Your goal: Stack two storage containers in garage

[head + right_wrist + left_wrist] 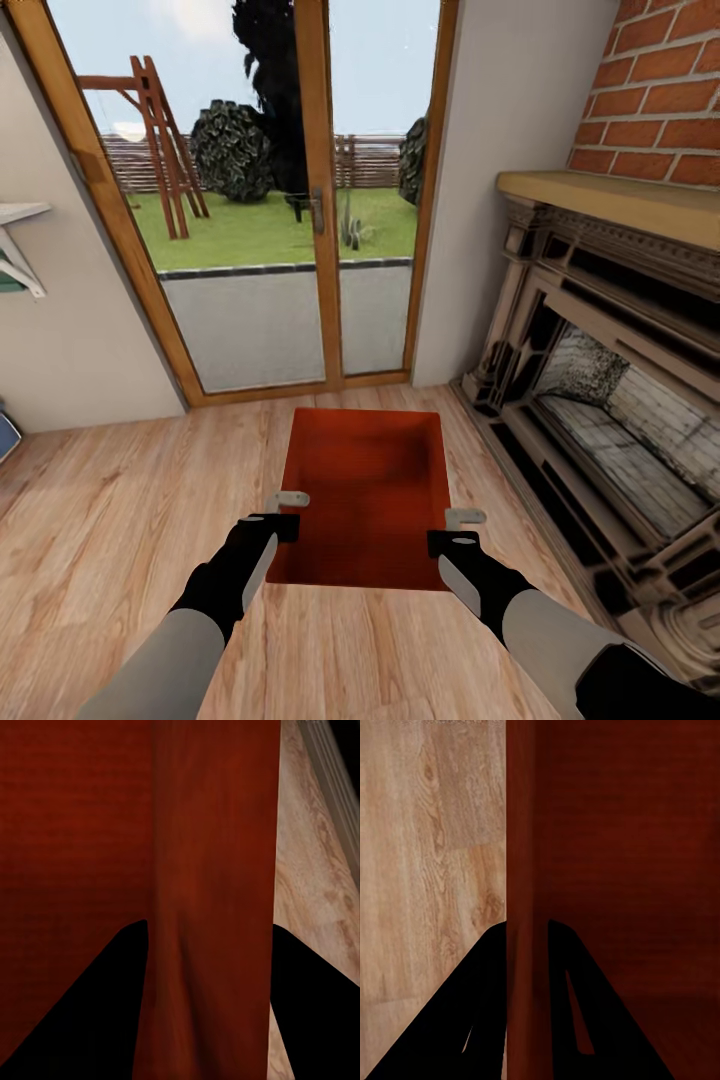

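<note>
Both grippers, left [286, 512] and right [458, 530], pinch opposite walls of storage container [372, 480]; rigid, likely light, rim-held.

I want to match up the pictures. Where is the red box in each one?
Head view: storage container in the lower middle, on the floor between both grippers.
Left wrist view: its wall between the fingers.
Right wrist view: its wall between the fingers.
Shared landmark: wood-plank floor.

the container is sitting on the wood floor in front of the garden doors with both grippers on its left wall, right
Not quite. The head view shows the container between the arms: the left gripper is at its left wall and the right gripper at its right wall.
</note>
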### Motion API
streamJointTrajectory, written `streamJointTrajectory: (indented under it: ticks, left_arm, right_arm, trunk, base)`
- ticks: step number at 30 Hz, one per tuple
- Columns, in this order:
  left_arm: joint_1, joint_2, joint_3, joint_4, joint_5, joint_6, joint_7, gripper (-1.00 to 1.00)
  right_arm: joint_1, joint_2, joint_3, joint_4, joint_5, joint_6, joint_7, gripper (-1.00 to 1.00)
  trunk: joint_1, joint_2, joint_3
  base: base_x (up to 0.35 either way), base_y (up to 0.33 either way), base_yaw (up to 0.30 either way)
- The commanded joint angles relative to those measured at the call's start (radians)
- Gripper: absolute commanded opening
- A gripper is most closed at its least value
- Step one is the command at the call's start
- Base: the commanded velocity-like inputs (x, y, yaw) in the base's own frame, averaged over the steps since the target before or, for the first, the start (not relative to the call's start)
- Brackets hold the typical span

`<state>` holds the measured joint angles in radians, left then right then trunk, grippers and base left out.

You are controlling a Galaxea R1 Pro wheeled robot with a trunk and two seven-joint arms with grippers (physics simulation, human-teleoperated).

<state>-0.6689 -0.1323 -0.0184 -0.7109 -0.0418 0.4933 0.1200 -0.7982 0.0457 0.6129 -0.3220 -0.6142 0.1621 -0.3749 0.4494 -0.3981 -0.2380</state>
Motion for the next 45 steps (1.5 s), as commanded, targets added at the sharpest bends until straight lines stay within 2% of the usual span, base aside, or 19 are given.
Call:
streamJointTrajectory:
  ticks: [1, 45]
  left_arm:
    - [-0.001, 0.0, 0.026, -0.001, -0.033, 0.01, 0.029, -1.0]
    - [0.0, 0.0, 0.027, 0.001, -0.032, 0.01, 0.029, -1.0]
  right_arm:
    - [-0.001, -0.001, -0.01, -0.003, 0.03, 0.008, -0.015, -1.0]
    - [-0.001, -0.001, -0.008, -0.003, 0.03, 0.008, -0.015, -1.0]
  trunk:
    - [0.001, -0.002, 0.0]
    - [0.001, -0.002, 0.07]
  base:
    - [0.0, 0.0, 0.0]
    - [0.0, 0.0, 0.0]
